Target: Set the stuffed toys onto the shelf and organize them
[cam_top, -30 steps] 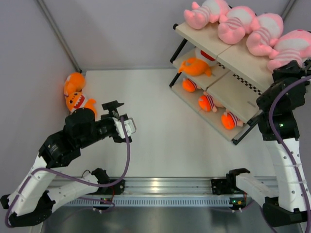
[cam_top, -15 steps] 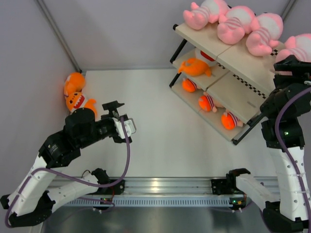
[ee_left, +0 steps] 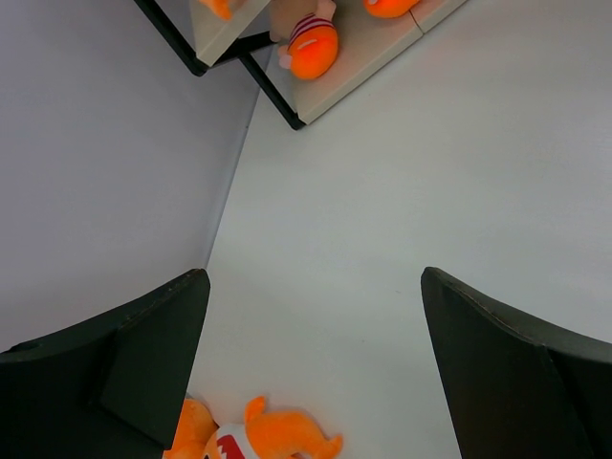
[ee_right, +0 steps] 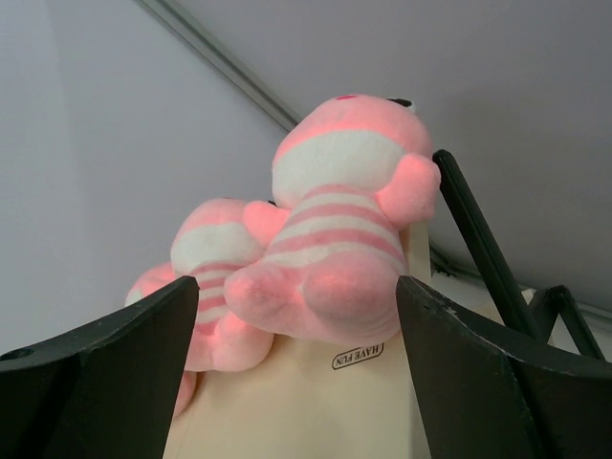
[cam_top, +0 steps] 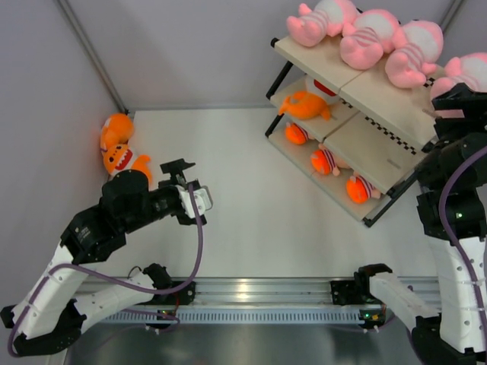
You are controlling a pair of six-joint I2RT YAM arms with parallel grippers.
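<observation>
pink toys (cam_top: pixel 364 44) atop shelf (cam_top: pixel 373 148), right hand (ee_right: pixel 298 292) spread

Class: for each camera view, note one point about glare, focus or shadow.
Top external: glare on the silver metal rail between the arm bases. Left wrist: black fingers of the left claw are underlit, featureless. Right wrist: the nearest pink striped plush toy is in sharp focus.

top external: high over near edge, looking down on worktop (cam_top: pixel 251 190) and shelf (cam_top: pixel 377 95) | left wrist: distant, facing shelf's foot | right wrist: close under pink striped plush (ee_right: pixel 335 220) atop same shelf
</observation>
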